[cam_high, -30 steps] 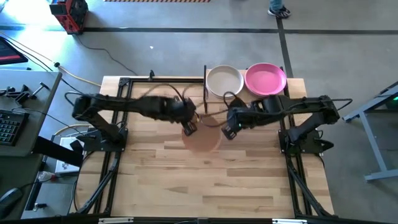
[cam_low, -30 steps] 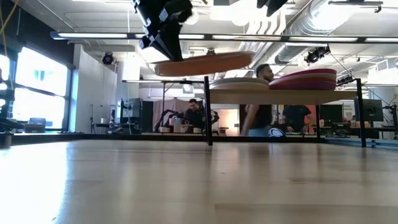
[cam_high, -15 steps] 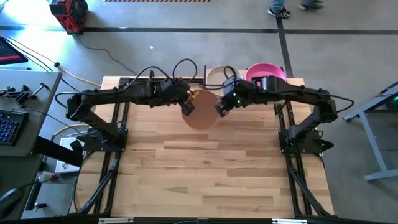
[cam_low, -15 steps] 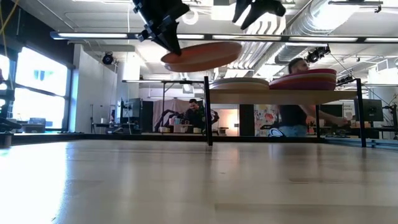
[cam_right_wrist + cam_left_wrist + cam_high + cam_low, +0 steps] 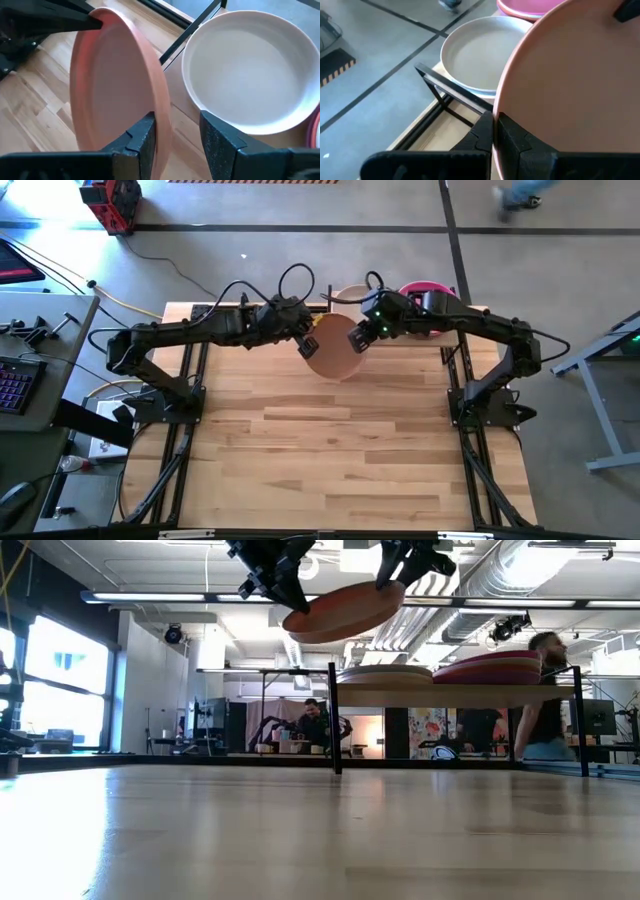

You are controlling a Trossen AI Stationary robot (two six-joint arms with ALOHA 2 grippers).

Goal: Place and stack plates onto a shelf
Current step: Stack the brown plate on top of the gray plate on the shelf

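Note:
A salmon plate (image 5: 335,352) hangs in the air just near and left of the shelf (image 5: 470,693), higher than the shelf's board. My left gripper (image 5: 308,345) is shut on its left rim. My right gripper (image 5: 358,340) is open at the plate's right rim, one finger (image 5: 137,142) close beside the rim and the other (image 5: 220,145) apart from it. Whether the near finger touches, I cannot tell. On the shelf rest an off-white plate (image 5: 345,295) and a magenta plate (image 5: 490,668), side by side. My left gripper pinches the salmon plate's rim (image 5: 501,107) between its two fingers, on the side toward the table's left. The fingers come from the left, slanting down. The plate is lifted clear of table and shelf and is tilted, its right side higher (image 5: 395,595).
The shelf's thin black post (image 5: 334,720) stands right below the plate. Black frame rails (image 5: 190,410) run along both sides of the table. A side bench with a keyboard (image 5: 15,385) is at the left. A person (image 5: 545,690) walks in the room behind.
Both grippers have gone toward the table's far edge and up, toward the shelf. The salmon plate has gone with my left gripper, has risen above the shelf's board and has tipped, its right side higher. My right gripper has come up to the plate's right rim.

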